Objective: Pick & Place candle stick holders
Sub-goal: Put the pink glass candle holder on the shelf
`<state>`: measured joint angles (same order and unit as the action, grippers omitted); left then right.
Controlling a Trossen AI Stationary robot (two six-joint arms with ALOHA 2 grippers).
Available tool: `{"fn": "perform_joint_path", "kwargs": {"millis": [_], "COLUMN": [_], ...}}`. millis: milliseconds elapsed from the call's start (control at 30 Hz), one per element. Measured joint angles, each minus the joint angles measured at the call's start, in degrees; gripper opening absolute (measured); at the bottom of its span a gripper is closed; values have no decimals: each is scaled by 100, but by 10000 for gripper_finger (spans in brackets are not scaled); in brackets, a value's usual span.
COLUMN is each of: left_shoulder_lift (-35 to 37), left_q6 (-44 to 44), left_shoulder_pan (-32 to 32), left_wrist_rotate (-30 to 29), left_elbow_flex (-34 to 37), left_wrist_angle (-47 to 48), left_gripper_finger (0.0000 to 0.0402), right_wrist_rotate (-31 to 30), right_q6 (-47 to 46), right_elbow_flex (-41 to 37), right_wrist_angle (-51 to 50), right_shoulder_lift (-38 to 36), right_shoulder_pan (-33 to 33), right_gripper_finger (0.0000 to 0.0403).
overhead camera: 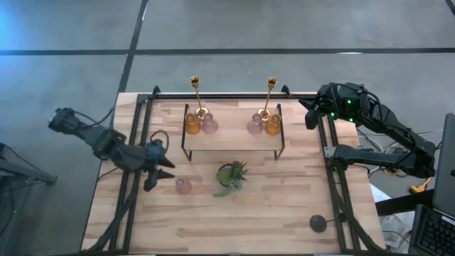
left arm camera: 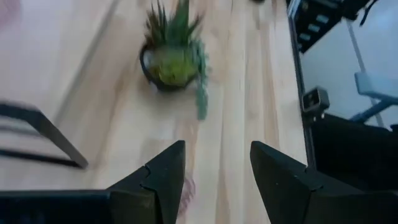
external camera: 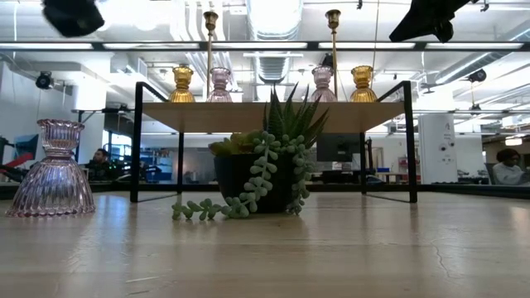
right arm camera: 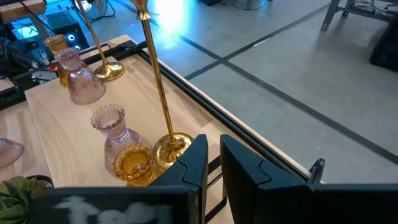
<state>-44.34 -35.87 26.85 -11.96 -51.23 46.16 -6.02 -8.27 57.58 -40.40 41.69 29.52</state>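
Two gold candle stick holders (overhead camera: 194, 92) (overhead camera: 270, 96) stand on their round bases on the wooden shelf (overhead camera: 231, 135). Beside them on the shelf stand two amber glass holders (overhead camera: 193, 126) (overhead camera: 273, 126) and two pink ones (overhead camera: 210, 126) (overhead camera: 254, 126). A third pink glass holder (overhead camera: 183, 185) stands upright on the table (external camera: 54, 170). My left gripper (overhead camera: 161, 171) is open and empty, just left of this holder and above table height. My right gripper (overhead camera: 311, 118) is shut and empty at the shelf's right end, beside the right gold holder (right arm camera: 163, 93).
A small spiky green plant (overhead camera: 231, 175) in a dark pot stands in front of the shelf (left arm camera: 171, 53). A dark round thing (overhead camera: 318, 223) lies near the table's front right rail. Black frame rails run along the table's left and right sides.
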Motion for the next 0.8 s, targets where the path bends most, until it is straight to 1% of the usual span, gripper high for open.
{"fn": "perform_joint_path", "kwargs": {"millis": [133,300,433,633,800], "left_shoulder_lift": [-10,-13,-24,-33,-33], "left_q6": [-588,-1391,-1863,-2127,-2184], "left_shoulder_pan": [336,546,692,1044,1186], "left_wrist_rotate": [-53,-88,91,148,14], "left_elbow_flex": [416,915,1224,1711,2104], "left_wrist_angle": [-60,-70,-96,-548,-589], "left_gripper_finger": [185,185,185,185,185], "right_wrist_rotate": [0,-2,-1,-10,-17], "right_q6": [64,101,96,96,90], "right_elbow_flex": [0,0,0,0,0], "right_wrist_angle": [-2,0,-1,13,50], "right_shoulder_lift": [0,0,0,0,0], "right_shoulder_pan": [0,0,0,0,0], "right_gripper_finger": [38,38,38,38,38]}}
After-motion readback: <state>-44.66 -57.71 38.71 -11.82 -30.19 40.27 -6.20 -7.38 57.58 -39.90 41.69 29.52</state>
